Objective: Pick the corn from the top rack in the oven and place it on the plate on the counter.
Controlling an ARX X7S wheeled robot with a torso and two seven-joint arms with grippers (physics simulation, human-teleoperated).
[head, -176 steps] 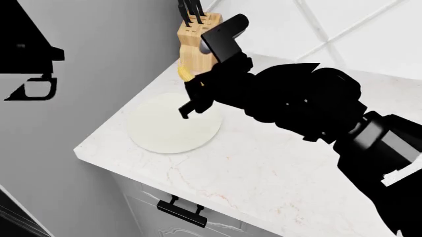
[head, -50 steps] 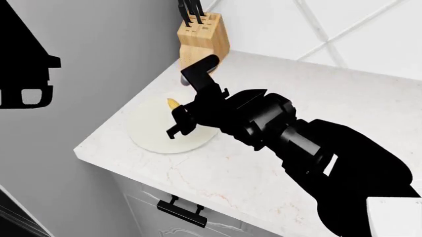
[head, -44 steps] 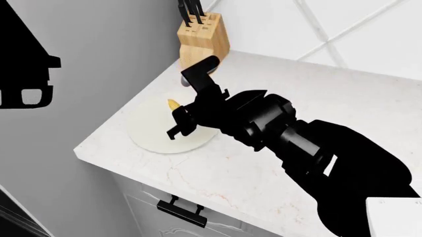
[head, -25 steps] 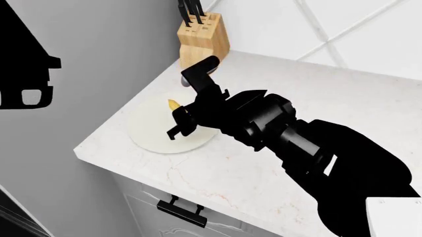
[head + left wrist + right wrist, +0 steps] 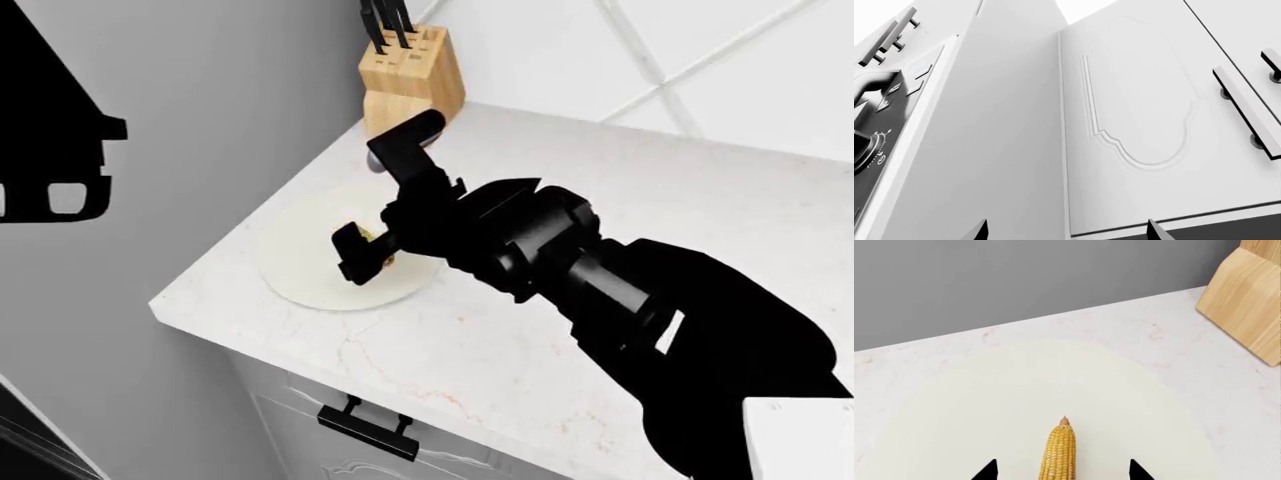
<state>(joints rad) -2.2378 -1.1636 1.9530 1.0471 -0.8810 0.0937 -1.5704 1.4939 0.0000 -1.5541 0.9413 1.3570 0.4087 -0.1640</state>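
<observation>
The yellow corn (image 5: 1059, 452) lies flat on the cream-white plate (image 5: 974, 405), its tapered tip pointing away from my right gripper (image 5: 1062, 471). The gripper's two fingertips stand wide apart on either side of the cob with clear gaps, so it is open. In the head view the right gripper (image 5: 360, 250) hangs low over the plate (image 5: 300, 265) on the white counter (image 5: 534, 330), and only a yellow sliver of corn (image 5: 355, 234) shows. My left gripper (image 5: 1065, 231) is open and empty, facing white cabinet doors. The top rack is out of view.
A wooden knife block (image 5: 408, 75) stands just behind the plate and also shows in the right wrist view (image 5: 1247, 300). The counter's front edge and a black cabinet handle (image 5: 367, 425) lie below. A grey panel (image 5: 200, 130) rises left of the counter. An oven control panel (image 5: 874, 125) shows beside the cabinets.
The right gripper has dipped lower over the plate and its jaws have opened. The corn, held above the plate before, now lies on it. The left arm has barely moved.
</observation>
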